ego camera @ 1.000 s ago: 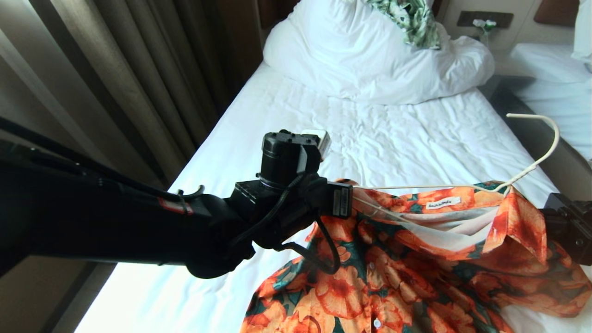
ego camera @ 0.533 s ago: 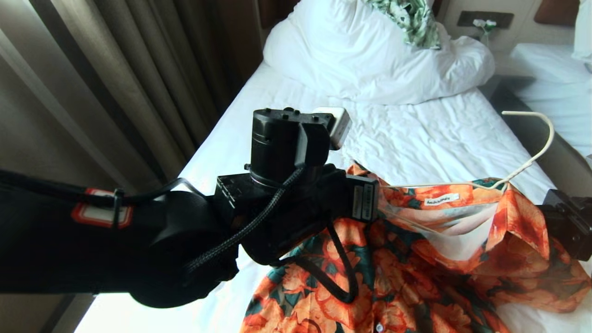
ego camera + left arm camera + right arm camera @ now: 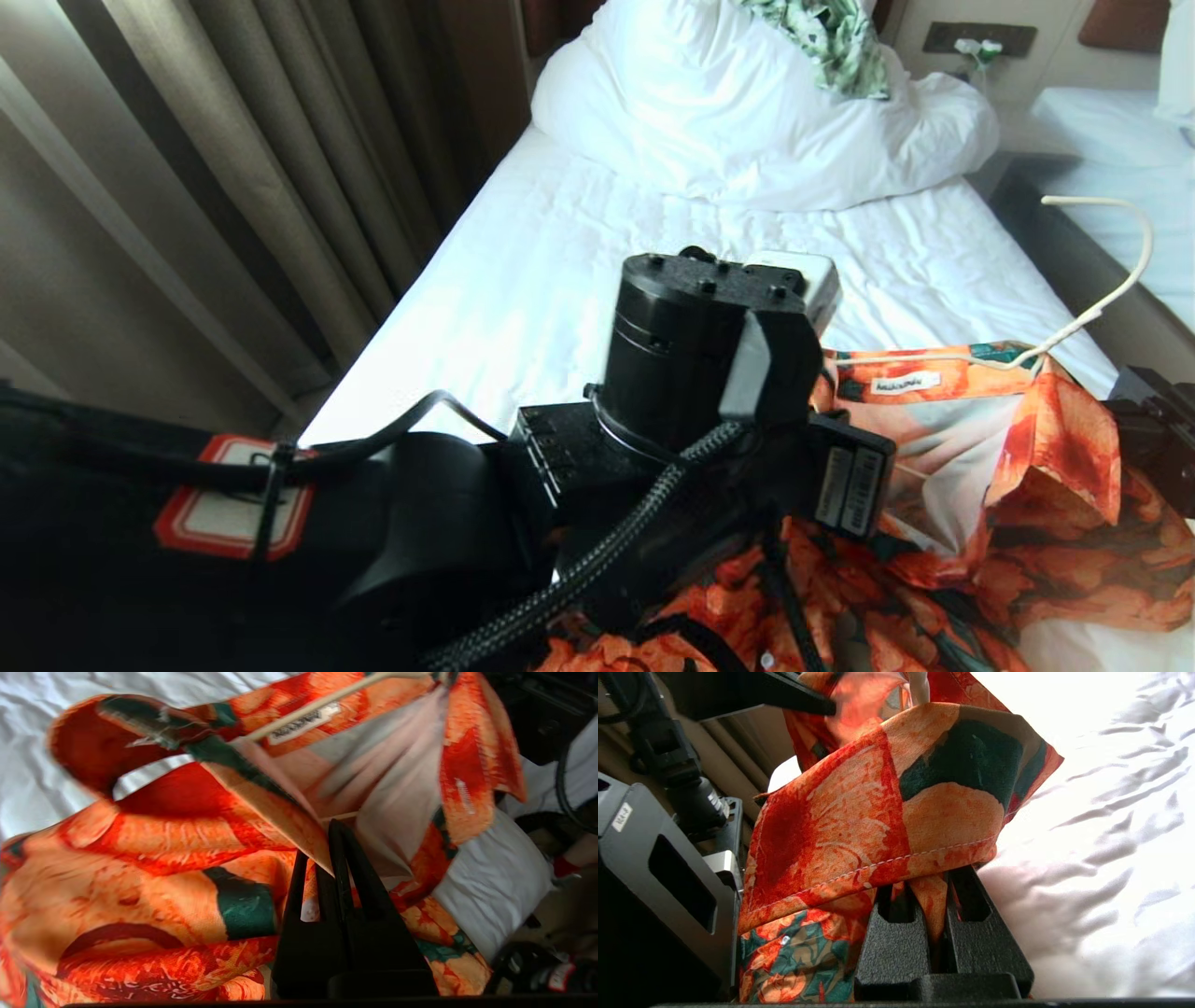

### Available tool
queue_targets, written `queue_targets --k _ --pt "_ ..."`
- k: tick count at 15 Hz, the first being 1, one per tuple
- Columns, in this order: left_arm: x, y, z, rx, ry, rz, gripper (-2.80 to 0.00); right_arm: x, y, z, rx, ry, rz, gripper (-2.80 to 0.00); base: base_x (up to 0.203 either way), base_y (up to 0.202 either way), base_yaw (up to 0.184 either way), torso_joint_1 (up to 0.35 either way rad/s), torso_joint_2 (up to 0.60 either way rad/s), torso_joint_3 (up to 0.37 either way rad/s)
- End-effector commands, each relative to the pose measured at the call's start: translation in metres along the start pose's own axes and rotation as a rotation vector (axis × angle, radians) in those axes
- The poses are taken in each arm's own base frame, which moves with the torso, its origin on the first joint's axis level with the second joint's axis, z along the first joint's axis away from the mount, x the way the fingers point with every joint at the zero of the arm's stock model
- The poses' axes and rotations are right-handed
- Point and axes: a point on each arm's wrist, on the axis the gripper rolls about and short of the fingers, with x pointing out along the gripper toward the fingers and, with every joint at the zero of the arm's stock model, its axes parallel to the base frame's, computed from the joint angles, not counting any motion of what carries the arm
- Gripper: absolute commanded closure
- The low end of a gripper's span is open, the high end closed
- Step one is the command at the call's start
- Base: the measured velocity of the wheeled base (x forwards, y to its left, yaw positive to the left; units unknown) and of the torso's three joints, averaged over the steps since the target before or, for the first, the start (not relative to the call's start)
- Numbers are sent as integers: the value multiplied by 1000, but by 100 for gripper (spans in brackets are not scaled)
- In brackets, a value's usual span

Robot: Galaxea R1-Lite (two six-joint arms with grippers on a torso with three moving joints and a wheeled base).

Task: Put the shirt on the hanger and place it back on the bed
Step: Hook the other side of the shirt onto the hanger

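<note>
Left tool [image 3: 337, 833] is pressed together on the shirt [image 3: 1055, 485], pinching the front edge just below the collar opening. Over the last second the left arm has swung inward across the head view, toward the right tool, so it now blocks most of the shirt; the collar has bunched up and the hanger [image 3: 1102, 299] hook has risen a little. Likely meaning: the shoulder is being worked over the hanger end, not seated yet.

Right tool [image 3: 937, 914] is clamped on the shirt's other front edge, fabric folded over its tips. It sits at the far right of the head view [image 3: 1153, 448], mostly cut off.

Hanger wire runs from the left tool's side, past the white neck label [image 3: 904, 383], to the hook beyond the right tool. Shirt hangs between both tools, its lower part on the bed [image 3: 579, 280].

Ahead of both tools: bunched duvet [image 3: 728, 121] with a green leaf-print garment [image 3: 831, 42] on top. Curtain [image 3: 233, 168] is outboard of the left arm. Main obstruction is the left arm itself, hiding the shoulder-to-hanger fit.
</note>
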Motion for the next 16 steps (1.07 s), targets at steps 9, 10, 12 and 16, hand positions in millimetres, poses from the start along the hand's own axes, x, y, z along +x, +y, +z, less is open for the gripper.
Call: queue_targets --k 9,10,12,16 --pt "15 -50 -6 86 11 -151 0 64 -11 9 -42 -5 243 0 0 0 0 0 0 0" --pt "16 -52 -8 88 18 -167 0 68 -12 9 -43 -5 254 0 0 0 0 0 0 0" --pt "21 -55 -15 92 39 -194 0 73 -16 9 -45 -5 266 0 0 0 0 0 0 0" --pt "34 -66 -36 104 88 -222 0 72 -20 7 -38 -4 263 0 0 0 0 0 0 0"
